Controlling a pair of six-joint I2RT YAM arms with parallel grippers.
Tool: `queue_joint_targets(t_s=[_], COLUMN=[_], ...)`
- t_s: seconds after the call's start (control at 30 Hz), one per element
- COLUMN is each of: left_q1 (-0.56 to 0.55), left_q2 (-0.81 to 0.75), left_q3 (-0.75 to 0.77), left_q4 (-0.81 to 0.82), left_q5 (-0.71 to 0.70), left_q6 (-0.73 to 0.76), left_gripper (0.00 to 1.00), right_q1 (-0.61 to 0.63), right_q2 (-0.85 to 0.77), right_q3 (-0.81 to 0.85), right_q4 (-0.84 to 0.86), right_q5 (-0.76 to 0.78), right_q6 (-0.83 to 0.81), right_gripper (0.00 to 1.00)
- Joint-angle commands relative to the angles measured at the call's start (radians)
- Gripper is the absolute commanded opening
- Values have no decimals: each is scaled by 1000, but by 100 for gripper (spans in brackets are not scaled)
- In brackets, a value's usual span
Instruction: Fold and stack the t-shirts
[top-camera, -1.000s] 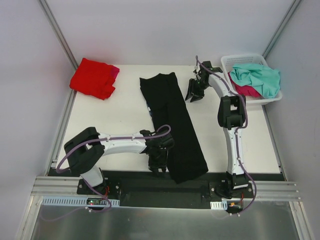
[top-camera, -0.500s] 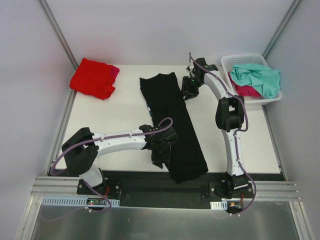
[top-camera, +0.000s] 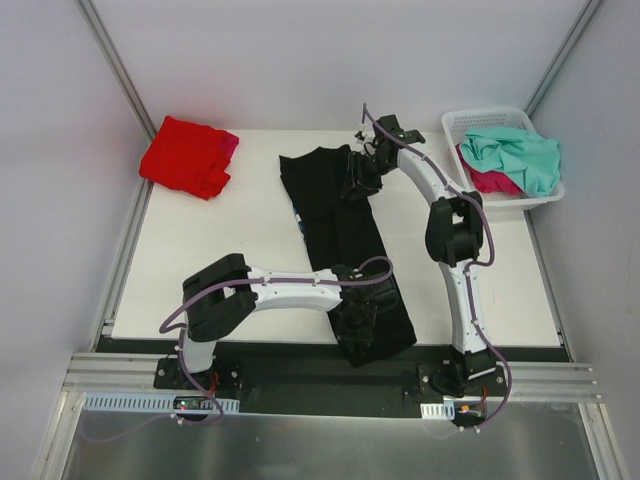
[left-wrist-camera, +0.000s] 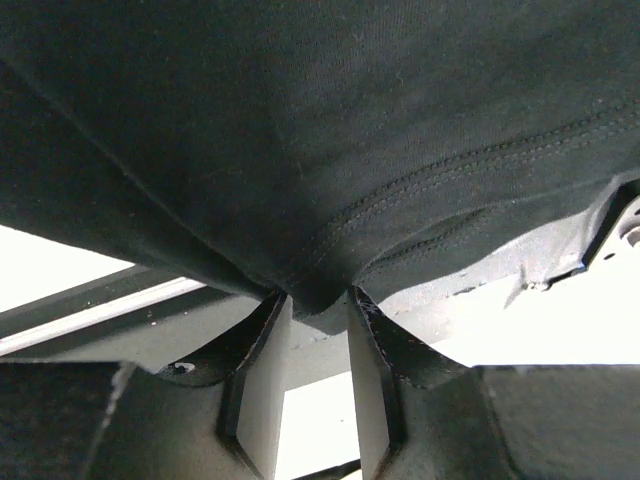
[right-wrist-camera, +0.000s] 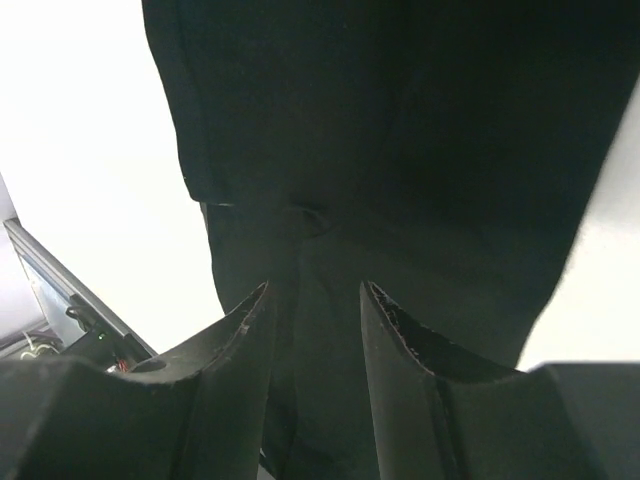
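The large black t-shirt (top-camera: 345, 235) lies folded into a long strip down the middle of the white table (top-camera: 230, 250). My left gripper (top-camera: 360, 318) is at its near end; in the left wrist view the jaws (left-wrist-camera: 318, 300) pinch the stitched hem of the black cloth (left-wrist-camera: 300, 120). My right gripper (top-camera: 357, 178) is open over the shirt's far end; in the right wrist view its tips (right-wrist-camera: 315, 300) hang just above the black cloth (right-wrist-camera: 400, 120). A folded red t-shirt (top-camera: 185, 155) with a magenta-pink edge (top-camera: 229, 144) lies at the far left.
A white lattice basket (top-camera: 495, 118) at the far right holds a teal-mint t-shirt (top-camera: 520, 155) over a magenta one (top-camera: 490, 182). Metal rails run along the table's left side and near edge (top-camera: 300, 375).
My left gripper has swung right from the shirt's left edge onto its near end. My right gripper has moved left from the bare table onto the shirt's far end.
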Motion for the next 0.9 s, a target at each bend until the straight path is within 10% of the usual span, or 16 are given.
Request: queue_joint_targets(t_s=[0.0,0.87], left_q1=[-4,5], left_q2=[16,-273], left_q3=[18,-278], left_q4=[-17,-115], left_q5=[-5,-13], left_q6=[8,-16], left_gripper=[28,28], right_q1=[21,-50], right_q2=[64,-65], right_q3=[14,-154], right_q4=[31,-28], right_q5=[-65,-26], right_q6=[10,65], right_gripper=[42,43])
